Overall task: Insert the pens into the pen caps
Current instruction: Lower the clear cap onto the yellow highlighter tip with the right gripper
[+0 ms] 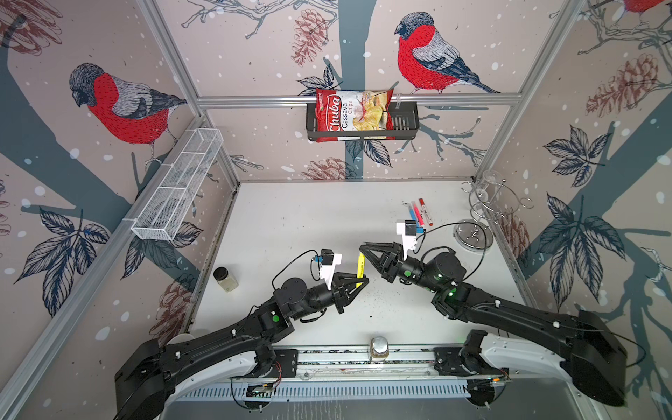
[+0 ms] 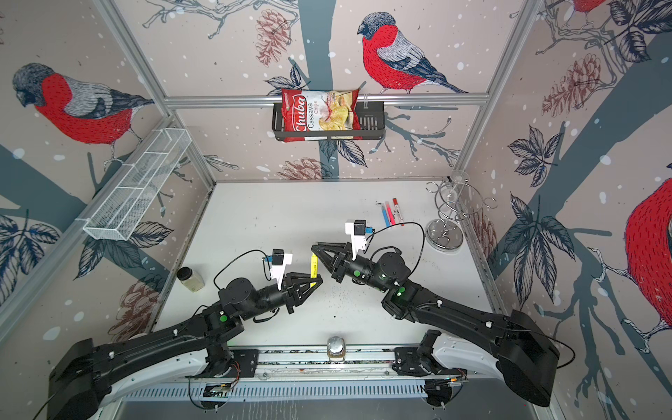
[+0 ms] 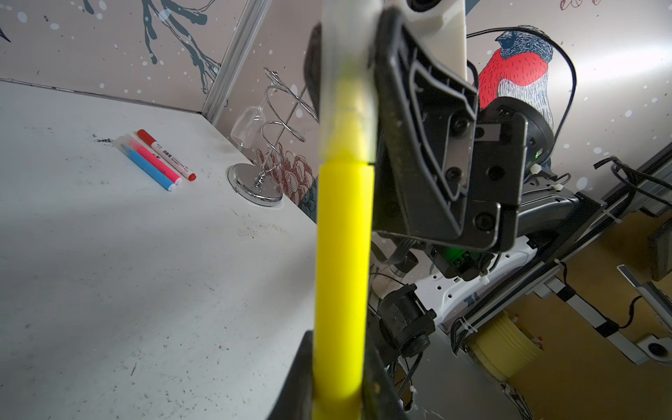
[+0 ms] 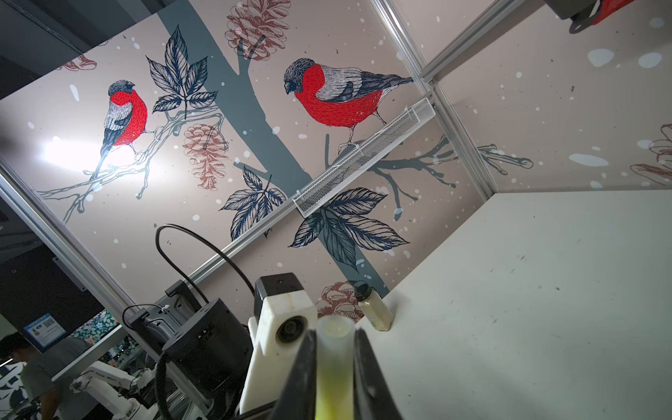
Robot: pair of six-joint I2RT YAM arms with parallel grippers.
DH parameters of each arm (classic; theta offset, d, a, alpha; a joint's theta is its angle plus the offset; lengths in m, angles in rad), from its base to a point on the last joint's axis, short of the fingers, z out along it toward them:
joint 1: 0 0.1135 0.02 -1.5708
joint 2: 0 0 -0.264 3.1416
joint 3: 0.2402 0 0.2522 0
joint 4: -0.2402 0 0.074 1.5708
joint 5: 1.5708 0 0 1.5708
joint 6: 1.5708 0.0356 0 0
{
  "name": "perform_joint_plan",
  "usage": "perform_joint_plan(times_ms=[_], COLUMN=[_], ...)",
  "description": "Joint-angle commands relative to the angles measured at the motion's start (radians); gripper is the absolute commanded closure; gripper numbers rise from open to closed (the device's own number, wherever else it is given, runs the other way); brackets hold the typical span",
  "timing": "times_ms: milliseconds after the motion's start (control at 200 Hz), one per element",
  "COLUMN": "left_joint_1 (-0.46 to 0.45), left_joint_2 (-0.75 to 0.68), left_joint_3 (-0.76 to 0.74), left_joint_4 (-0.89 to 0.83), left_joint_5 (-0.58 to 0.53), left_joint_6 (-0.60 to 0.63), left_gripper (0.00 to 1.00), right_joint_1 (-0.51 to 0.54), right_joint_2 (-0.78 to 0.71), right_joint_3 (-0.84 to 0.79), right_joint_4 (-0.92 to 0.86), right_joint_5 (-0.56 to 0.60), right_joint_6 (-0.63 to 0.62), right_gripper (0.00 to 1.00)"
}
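The yellow pen [image 1: 360, 267] hangs over the middle of the tabletop [image 1: 291, 236]. Its lower end is clenched in the left pincer [image 1: 364, 281], and its top sits inside a whitish cap [image 3: 345, 109] grasped by the right pincer [image 1: 362, 249]. Three other pens [image 3: 156, 162] lie capped, side by side, at the far right beside a wire glass rack [image 1: 487, 207]. A black wall basket [image 1: 407, 125] holds a chips bag [image 1: 351, 114]. Both wrist views show the cap overlapping the yellow barrel.

"Chuba Cassava Chips" on the snack bag [image 1: 351, 114]
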Motion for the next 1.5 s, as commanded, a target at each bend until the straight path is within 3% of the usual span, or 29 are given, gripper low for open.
perform_joint_plan(times_ms=[0, 931, 1496], left_joint_1=[0.033, 0.082, 0.088], left_joint_2=[-0.022, -0.073, -0.057], left_joint_3=[0.000, 0.002, -0.032], left_joint_4=[0.240, 0.229, 0.217], left_joint_5=[-0.084, -0.053, -0.075], left_joint_6=[-0.032, -0.048, -0.039], left_gripper=[1.00, 1.00, 1.00], right_joint_1=[0.010, 0.063, 0.071], right_joint_2=[0.009, 0.072, 0.072], right_joint_3=[-0.013, 0.024, 0.061], right_joint_4=[-0.151, -0.205, -0.247], right_joint_5=[-0.108, -0.162, -0.131], right_joint_6=[0.000, -0.045, -0.068], right_gripper=[1.00, 1.00, 1.00])
